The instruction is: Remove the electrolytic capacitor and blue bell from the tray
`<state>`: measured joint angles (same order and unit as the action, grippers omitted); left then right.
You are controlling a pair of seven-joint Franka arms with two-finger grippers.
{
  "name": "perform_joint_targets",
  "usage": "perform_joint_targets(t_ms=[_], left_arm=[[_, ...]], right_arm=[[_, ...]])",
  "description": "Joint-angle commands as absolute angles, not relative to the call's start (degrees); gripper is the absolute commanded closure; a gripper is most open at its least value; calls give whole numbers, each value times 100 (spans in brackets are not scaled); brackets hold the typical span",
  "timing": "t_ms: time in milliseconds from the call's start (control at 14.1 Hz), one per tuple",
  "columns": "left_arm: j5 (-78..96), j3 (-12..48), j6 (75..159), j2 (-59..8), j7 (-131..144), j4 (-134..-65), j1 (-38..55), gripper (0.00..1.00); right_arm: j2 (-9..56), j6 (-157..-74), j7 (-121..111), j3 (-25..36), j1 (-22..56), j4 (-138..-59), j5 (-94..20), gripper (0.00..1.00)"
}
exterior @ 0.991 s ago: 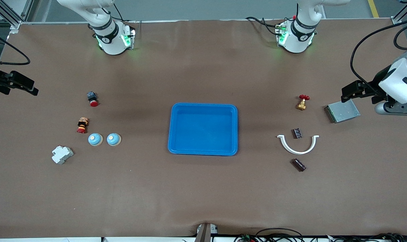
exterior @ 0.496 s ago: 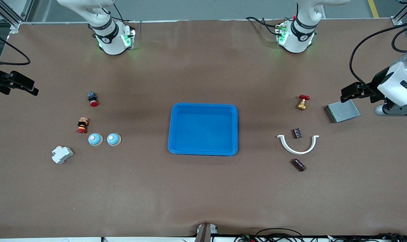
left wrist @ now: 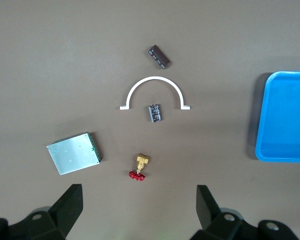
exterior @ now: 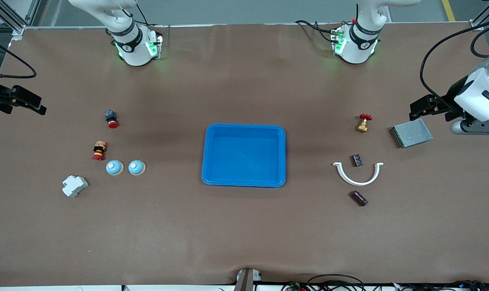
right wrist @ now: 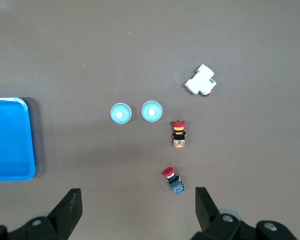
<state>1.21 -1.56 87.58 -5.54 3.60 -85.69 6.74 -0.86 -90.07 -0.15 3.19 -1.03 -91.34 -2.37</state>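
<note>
The tray (exterior: 243,155) sits empty on the tabletop (exterior: 244,226), so I judge the job done. Both blue bells (exterior: 114,167) lie beside it toward the right arm's end; the two capacitors (exterior: 359,198) lie toward the left arm's end, by the white arc (exterior: 358,174). Over the last second the left gripper (left wrist: 139,202) has held still above the metal plate (exterior: 412,133), fingers spread. The right gripper (right wrist: 138,202) waits, also spread wide.
</note>
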Motion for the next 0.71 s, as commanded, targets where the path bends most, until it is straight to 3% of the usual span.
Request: perform_joint_targets(t_ms=[0,637], left_arm=[[176,-149,8842,-396,413,-8719,703,0],[132,-106,8851,-431,413,-8710,642,0]], right_arm=[[-97,-8991,26,308,-123,-9141,-325,0],[-79,-9009,35,308,-106,-9141,-325,0]])
